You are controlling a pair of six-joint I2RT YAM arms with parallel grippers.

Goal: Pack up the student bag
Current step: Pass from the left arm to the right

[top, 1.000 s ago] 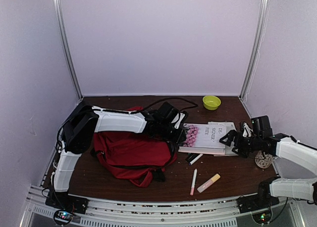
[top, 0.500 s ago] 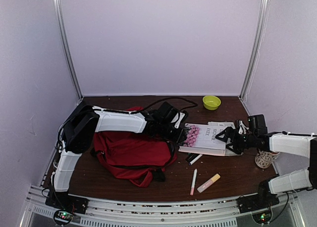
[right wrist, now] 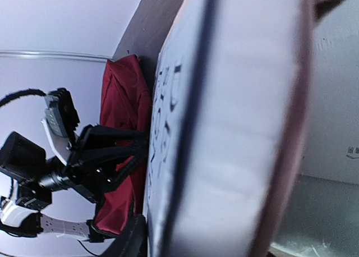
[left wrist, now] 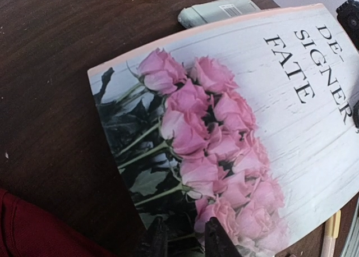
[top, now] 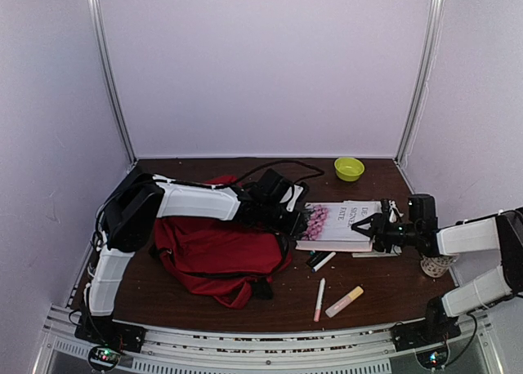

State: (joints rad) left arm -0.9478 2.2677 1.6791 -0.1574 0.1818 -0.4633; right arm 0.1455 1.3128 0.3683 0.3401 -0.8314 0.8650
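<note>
Right gripper [top: 377,227] has slid left to book's [top: 339,224] right edge, jaws half-closed around it; firm clamp, I can't tell. Left gripper [top: 288,213] sits at book's left edge, fingers [left wrist: 216,240] narrowly apart; what they pinch, can't tell. Student bag [top: 216,256] lies slumped left of book. My call: seat book deep in jaws, lift level, carry left toward bag. Pens [top: 319,299] lie near side of book, so avoid low sweep there. Far side roomier, up to green bowl [top: 349,168].

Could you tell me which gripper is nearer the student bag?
Left. The left gripper sits right of the student bag; the right gripper is at the far end of the book.
</note>
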